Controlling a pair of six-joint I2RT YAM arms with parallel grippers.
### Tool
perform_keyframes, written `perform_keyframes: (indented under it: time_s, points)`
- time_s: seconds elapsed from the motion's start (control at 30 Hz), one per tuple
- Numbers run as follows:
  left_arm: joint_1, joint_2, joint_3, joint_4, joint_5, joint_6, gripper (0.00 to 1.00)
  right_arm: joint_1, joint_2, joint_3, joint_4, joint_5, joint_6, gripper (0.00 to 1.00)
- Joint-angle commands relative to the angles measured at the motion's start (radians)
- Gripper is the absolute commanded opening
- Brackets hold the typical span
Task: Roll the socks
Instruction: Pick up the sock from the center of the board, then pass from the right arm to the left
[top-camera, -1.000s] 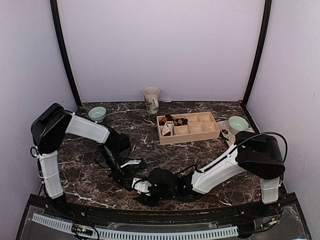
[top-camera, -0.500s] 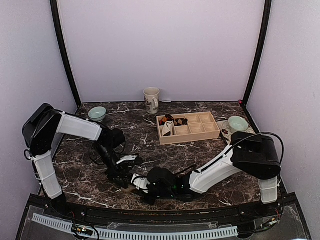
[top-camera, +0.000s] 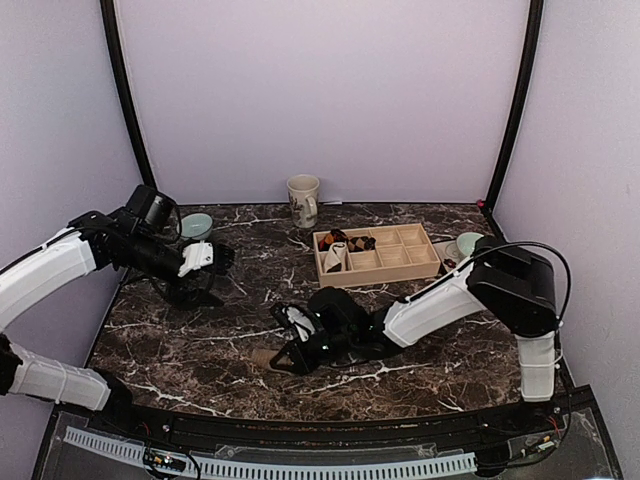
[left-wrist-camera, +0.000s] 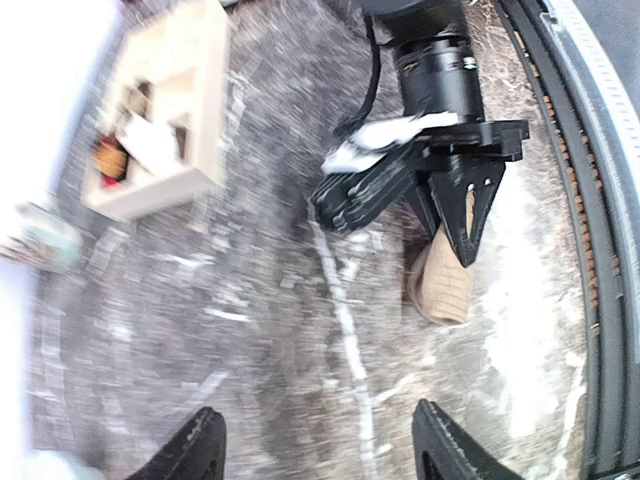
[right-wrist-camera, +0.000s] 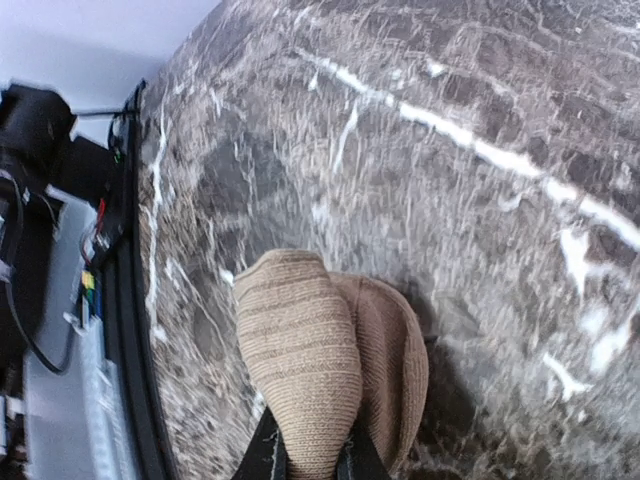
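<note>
Showing a ribbed knit surface, the tan sock is rolled into a plump, rounded bundle of two lobes, the front lobe banded with fine horizontal ribs and the rear lobe smoother. It sits low at the front of the counter, a dark brown slab veined in white like polished marble, a little left of centre. The right gripper has its two black, wedge-shaped fingers pinched tightly on the bundle's near end, so that the knit bulges out beyond them. The white right arm reaches leftward across the counter to this point.

The left gripper is well apart from the sock, raised over the counter's left rear part; its rounded black fingertips stand wide apart with nothing between them.

Behind the sock, toward the back right, lies a shallow pale wooden tray divided into rectangular compartments. Its back-left compartments hold small bundles, one of which, dark with lighter checks, appears to be the argyle sock; a white rolled sock stands in the compartment in front. A cream ceramic mug stands at the rear wall, and a pale green bowl sits at the back left.
</note>
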Motion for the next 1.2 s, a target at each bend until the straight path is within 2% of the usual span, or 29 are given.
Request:
perform_keyframes:
  time_s: [0.0, 0.1, 0.2, 0.47, 0.6, 1.0, 1.17]
  points:
    - [-0.034, -0.106, -0.031, 0.032, -0.050, 0.156, 0.69, -0.034, -0.053, 0.173, -0.165, -0.125, 0.136, 0.00]
    - [-0.124, -0.148, -0.035, 0.061, -0.118, 0.204, 0.70, -0.069, -0.058, 0.293, -0.287, -0.145, 0.155, 0.00]
    - [-0.223, -0.178, -0.053, 0.111, -0.189, 0.218, 0.70, -0.108, -0.053, 0.373, -0.331, -0.180, 0.222, 0.00]
    - [-0.253, -0.214, -0.093, 0.195, -0.294, 0.264, 0.70, -0.130, -0.052, 0.483, -0.392, -0.216, 0.245, 0.00]
    - [-0.256, -0.219, -0.114, 0.263, -0.340, 0.283, 0.69, -0.130, -0.050, 0.484, -0.349, -0.238, 0.295, 0.00]
    - [-0.276, -0.217, -0.125, 0.219, -0.324, 0.287, 0.66, -0.129, -0.053, 0.489, -0.202, -0.257, 0.396, 0.00]
    - [-0.276, -0.215, -0.143, 0.262, -0.368, 0.318, 0.58, -0.127, -0.057, 0.459, -0.097, -0.274, 0.484, 0.00]
